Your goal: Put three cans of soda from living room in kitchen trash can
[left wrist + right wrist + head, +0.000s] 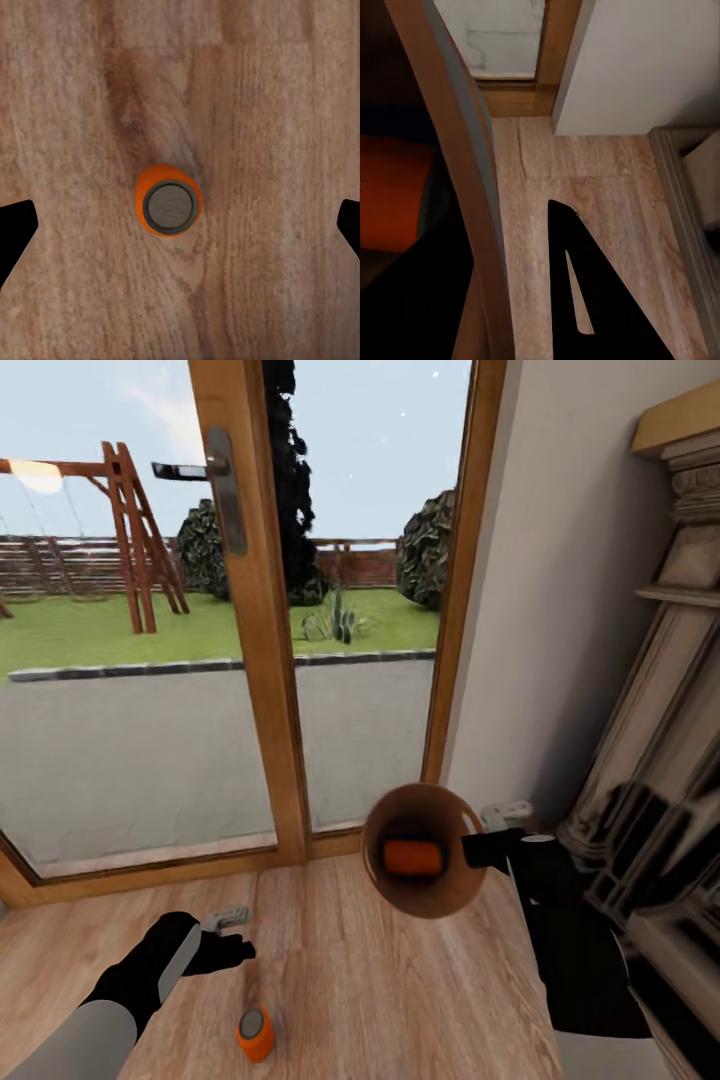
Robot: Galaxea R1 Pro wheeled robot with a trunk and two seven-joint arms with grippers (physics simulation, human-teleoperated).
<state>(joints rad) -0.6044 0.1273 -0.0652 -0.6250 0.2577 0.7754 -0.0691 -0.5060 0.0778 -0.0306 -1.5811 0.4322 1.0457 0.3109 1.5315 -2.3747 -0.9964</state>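
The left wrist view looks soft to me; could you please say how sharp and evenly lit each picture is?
Left wrist view: floor grain slightly smeared, orange soda can fairly crisp, lighting flat. Head view: evenly lit, a faint shadow beside the can. Right wrist view: the trash can rim is close and soft-edged, with the interior dark.

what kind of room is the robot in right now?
Likely a living room at the garden side: wood floor, wooden-framed glass doors onto a lawn with a swing set, and a carved stone fireplace surround.
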